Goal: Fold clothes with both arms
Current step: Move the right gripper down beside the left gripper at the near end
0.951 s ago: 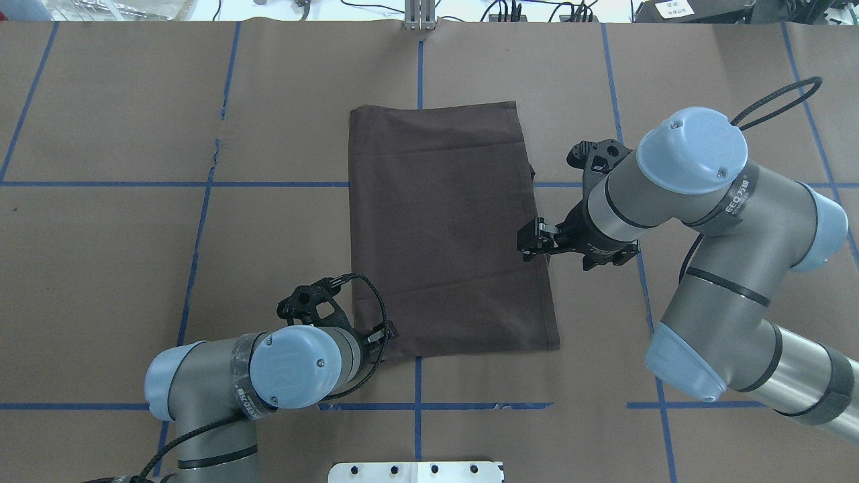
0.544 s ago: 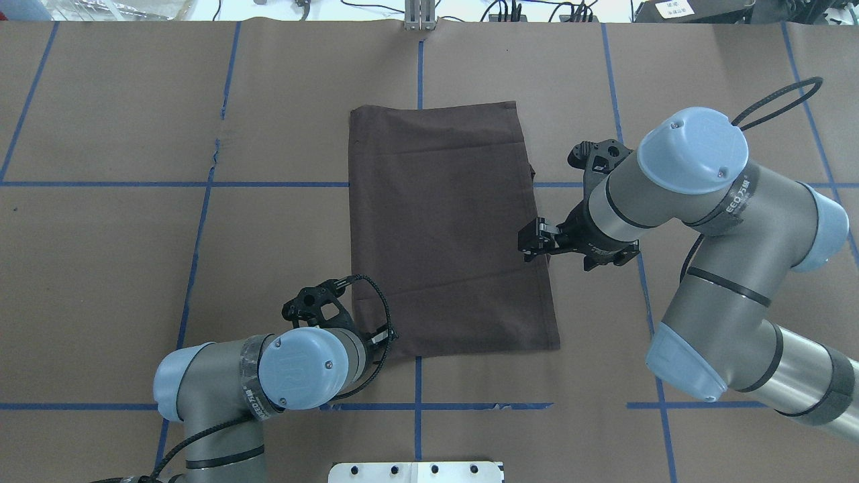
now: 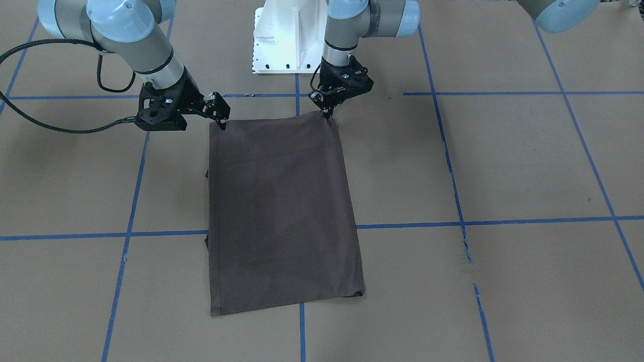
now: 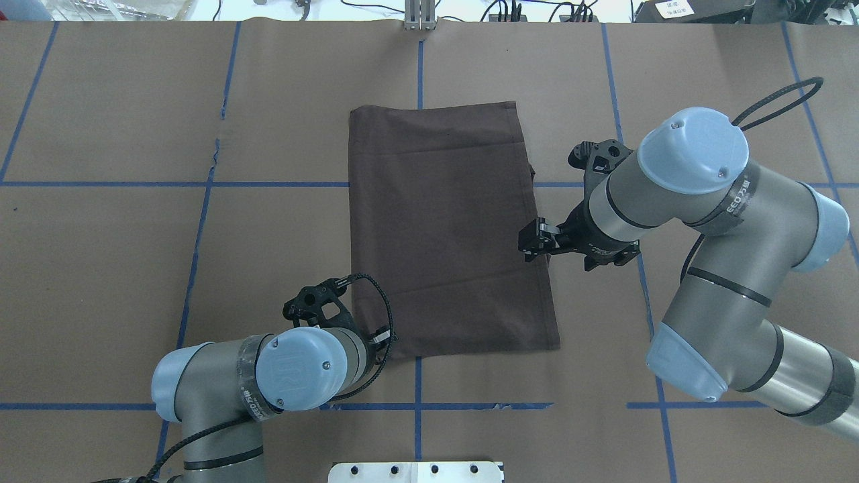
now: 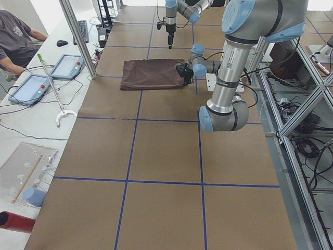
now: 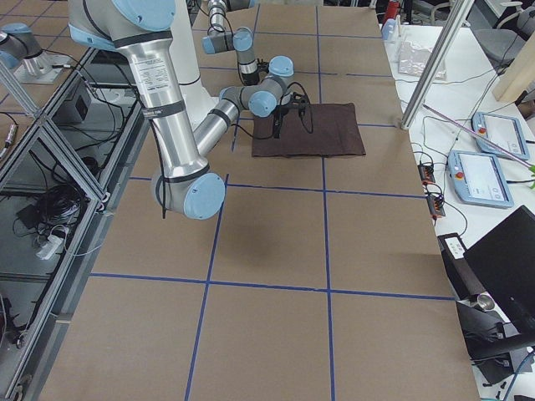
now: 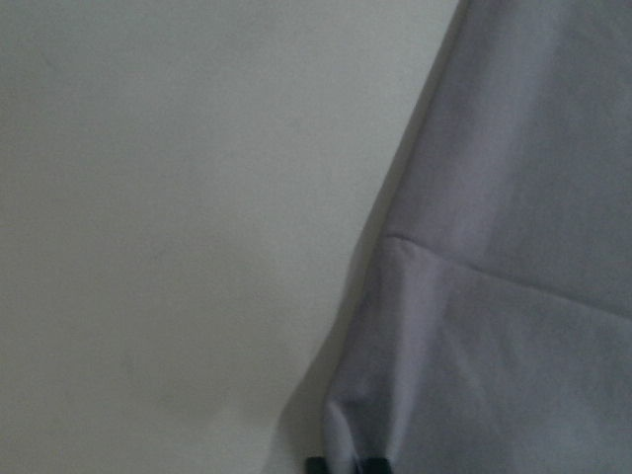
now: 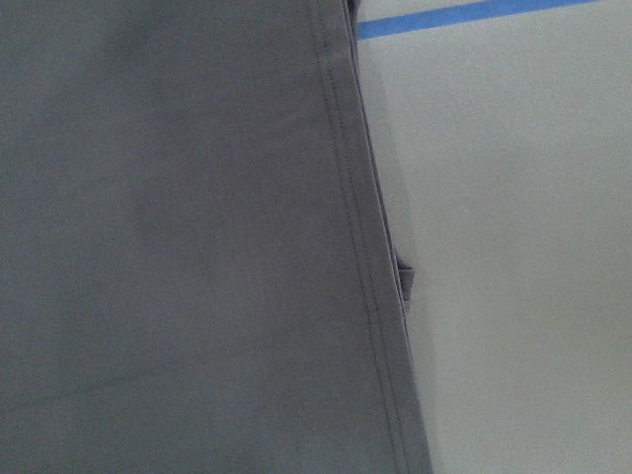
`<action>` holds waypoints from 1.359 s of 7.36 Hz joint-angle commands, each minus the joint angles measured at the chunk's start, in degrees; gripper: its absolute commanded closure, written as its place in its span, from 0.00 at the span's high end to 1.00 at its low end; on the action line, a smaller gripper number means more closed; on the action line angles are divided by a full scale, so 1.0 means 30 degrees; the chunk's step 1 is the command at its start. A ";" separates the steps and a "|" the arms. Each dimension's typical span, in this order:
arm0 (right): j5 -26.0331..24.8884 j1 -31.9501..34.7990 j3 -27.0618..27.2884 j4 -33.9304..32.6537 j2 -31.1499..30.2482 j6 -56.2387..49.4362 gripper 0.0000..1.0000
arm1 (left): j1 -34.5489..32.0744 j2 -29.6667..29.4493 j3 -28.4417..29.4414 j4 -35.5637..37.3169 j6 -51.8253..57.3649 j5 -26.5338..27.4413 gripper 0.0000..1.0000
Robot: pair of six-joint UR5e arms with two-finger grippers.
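As you move across the overhead view from left to right, you first meet the left arm [image 4: 201, 396], low at the near left of the brown paper-covered table [image 4: 100, 268]. Its left gripper [image 4: 384, 337] sits at the near left corner of the T-shirt [image 4: 449, 228]. The left wrist camera shows that corner gathered to a point between the dark fingertips [image 7: 316, 464], so the pincer is closed on the cloth.

The T-shirt is dark brown, folded to a long flat rectangle in the middle of the table, lying across the blue tape lines [image 4: 268, 184].

Further right, the right gripper [image 4: 531, 245] is over the shirt's right edge, carried by the large right arm [image 4: 704, 201]. Its wrist camera looks down on the stitched hem [image 8: 365, 276] and the table beside it. You cannot tell whether this pincer is wide or narrow, but it does not touch the cloth.
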 commanded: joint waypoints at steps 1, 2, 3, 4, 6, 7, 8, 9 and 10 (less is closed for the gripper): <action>-0.0889 -0.0623 -0.0035 0.0024 -0.0090 0.0997 1.00 | -0.0020 0.0212 -0.0354 0.0049 0.0358 0.0022 0.00; -0.2725 -0.1992 -0.0064 0.0024 -0.0003 0.2805 1.00 | -0.0049 0.0185 -0.0385 0.0078 0.0477 0.0022 0.00; -0.3816 -0.3108 -0.0122 0.0053 0.0172 0.5230 1.00 | -0.0079 0.0184 -0.0385 0.0079 0.0478 0.0022 0.00; -0.4407 -0.3757 -0.0151 0.0169 0.0203 0.7516 1.00 | -0.0108 0.0155 -0.0385 0.0079 0.0478 -0.0007 0.00; -0.6511 -0.5105 -0.0384 0.0576 0.0262 1.1389 1.00 | -0.0079 0.0126 -0.0385 0.0050 0.0478 -0.0065 0.00; -0.6900 -0.5575 -0.0908 0.1450 0.0175 1.2915 1.00 | -0.0108 0.0126 -0.0356 0.0049 0.0478 -0.0066 0.00; -0.7570 -0.6044 -0.1494 0.1807 0.0145 1.4525 1.00 | -0.0108 0.0155 -0.0356 0.0049 0.0478 -0.0066 0.00; -0.7838 -0.6426 -0.1876 0.1753 0.0145 1.4686 1.00 | -0.0079 0.0184 -0.0356 0.0020 0.0478 -0.0066 0.00; -0.8102 -0.6574 -0.2257 0.1694 0.0145 1.4688 1.00 | -0.0079 0.0155 -0.0356 0.0020 0.0478 -0.0066 0.00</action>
